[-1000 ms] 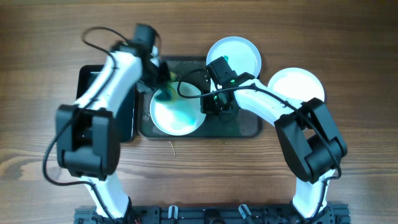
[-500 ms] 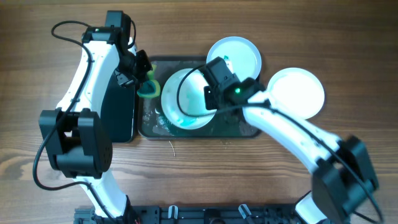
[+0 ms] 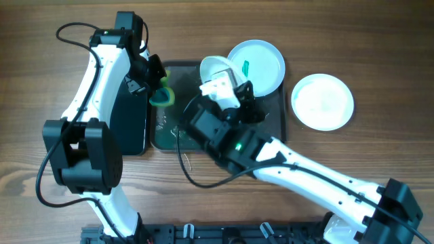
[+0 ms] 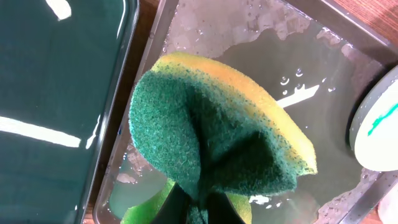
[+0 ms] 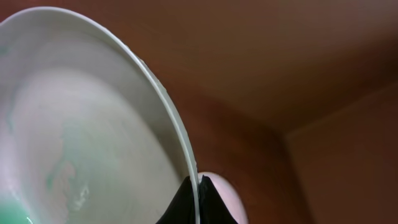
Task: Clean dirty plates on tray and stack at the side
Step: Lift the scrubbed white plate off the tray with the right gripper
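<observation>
Overhead, your left gripper (image 3: 157,83) sits over the left end of the tray (image 3: 274,122), beside the black tray (image 3: 132,129), clenched on the folded sponge (image 3: 163,96). At centre, your right gripper (image 3: 232,95) pinches the rim of a smeared white plate (image 3: 213,68), which is tilted above the tray's back edge. The pale blue plate (image 3: 264,64) overlaps the tray's back right corner. The other white plate (image 3: 323,102) rests on the table (image 3: 393,54), far right.

Wooden table (image 3: 380,41): tray (image 3: 277,125), black tray (image 3: 133,125), plate (image 3: 323,102)

Robotics lab bench: wood-grain table (image 3: 380,41), black mounting rail (image 3: 237,234) at its edge.
</observation>
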`<move>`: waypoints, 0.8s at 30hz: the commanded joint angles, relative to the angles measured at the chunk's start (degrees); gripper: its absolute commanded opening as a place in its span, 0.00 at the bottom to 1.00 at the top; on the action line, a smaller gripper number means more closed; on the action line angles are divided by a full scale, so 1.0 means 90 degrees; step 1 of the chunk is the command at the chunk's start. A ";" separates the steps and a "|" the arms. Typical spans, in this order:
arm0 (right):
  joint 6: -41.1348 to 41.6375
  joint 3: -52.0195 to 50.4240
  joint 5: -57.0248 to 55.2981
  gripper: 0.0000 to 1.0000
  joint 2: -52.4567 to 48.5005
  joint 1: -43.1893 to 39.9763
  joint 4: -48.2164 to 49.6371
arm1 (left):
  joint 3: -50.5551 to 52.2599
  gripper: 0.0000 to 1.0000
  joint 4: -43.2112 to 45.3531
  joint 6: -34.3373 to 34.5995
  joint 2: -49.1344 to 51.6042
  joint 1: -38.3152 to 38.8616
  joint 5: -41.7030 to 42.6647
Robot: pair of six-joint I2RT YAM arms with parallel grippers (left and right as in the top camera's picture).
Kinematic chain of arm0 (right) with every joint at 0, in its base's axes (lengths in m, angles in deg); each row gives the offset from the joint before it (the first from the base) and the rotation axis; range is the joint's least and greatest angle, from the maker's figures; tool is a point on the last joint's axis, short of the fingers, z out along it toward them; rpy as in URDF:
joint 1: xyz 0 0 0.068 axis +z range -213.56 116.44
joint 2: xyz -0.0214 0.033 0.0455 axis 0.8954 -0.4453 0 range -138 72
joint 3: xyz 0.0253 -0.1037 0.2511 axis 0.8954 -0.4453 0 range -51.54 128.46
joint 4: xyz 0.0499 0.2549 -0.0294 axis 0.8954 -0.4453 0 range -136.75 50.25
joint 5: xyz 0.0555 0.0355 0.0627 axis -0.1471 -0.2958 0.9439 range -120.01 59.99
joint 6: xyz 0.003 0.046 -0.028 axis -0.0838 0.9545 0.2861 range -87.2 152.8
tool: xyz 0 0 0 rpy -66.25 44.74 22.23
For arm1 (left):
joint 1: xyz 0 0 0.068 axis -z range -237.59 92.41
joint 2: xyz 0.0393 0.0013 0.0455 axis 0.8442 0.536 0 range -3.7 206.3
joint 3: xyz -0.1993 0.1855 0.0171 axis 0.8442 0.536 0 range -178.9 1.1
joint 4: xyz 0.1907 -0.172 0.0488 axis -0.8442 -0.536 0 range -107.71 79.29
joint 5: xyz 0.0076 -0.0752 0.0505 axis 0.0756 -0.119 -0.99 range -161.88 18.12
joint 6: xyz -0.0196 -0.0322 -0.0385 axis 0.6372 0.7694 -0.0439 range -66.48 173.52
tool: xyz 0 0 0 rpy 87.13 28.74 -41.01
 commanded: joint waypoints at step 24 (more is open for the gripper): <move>0.1343 -0.0053 0.3468 0.04 0.0172 -0.0440 -0.0226 | -0.0066 0.04 0.0068 0.0061 -0.0005 0.0036 -0.0046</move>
